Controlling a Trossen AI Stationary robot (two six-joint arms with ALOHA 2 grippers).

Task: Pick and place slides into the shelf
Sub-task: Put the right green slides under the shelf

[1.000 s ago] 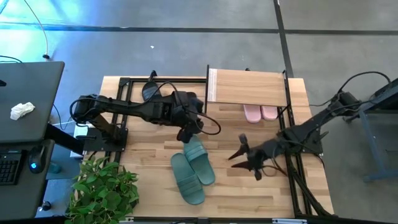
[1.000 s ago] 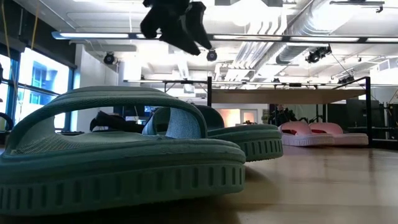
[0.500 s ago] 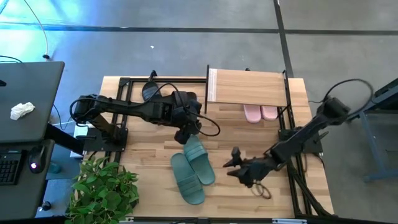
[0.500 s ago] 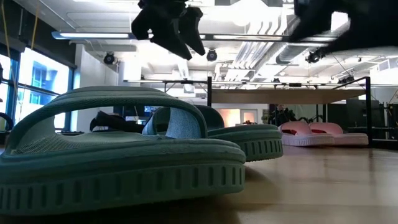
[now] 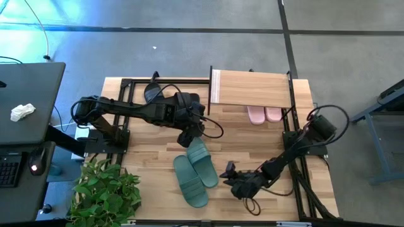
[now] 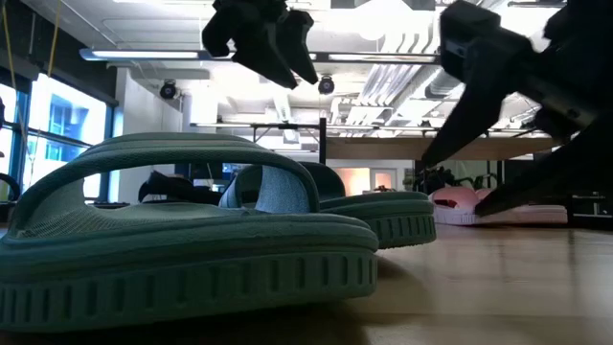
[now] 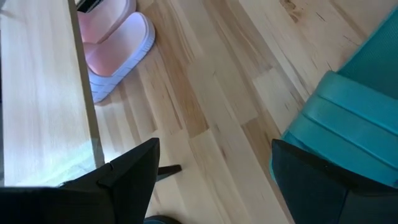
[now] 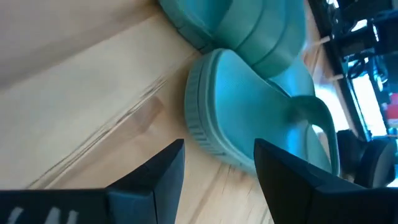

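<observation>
The wooden table (image 5: 265,135) stands on a grey floor, with a desk at one side and a potted plant (image 5: 104,189) at its near corner. At the far edge stands the shelf (image 5: 251,87), its plank top bare; the pale pink pair (image 5: 264,114) lies beneath it, toes showing. The teal pair (image 5: 196,171) lies side by side mid-table, well apart from the shelf. A black slide (image 5: 152,92) shows behind the left arm, near the far edge.

The step in hand looks like the approach to the teal pair. The right tool (image 5: 231,176) hangs just beside the nearer teal slide (image 8: 249,118), its fingers spread and empty. The left tool (image 5: 189,135) hovers over the pair's far end, also spread wide and holding nothing.

Next, each tool likely needs to drop onto a slide's edge or strap and close before any carry toward the shelf.
</observation>
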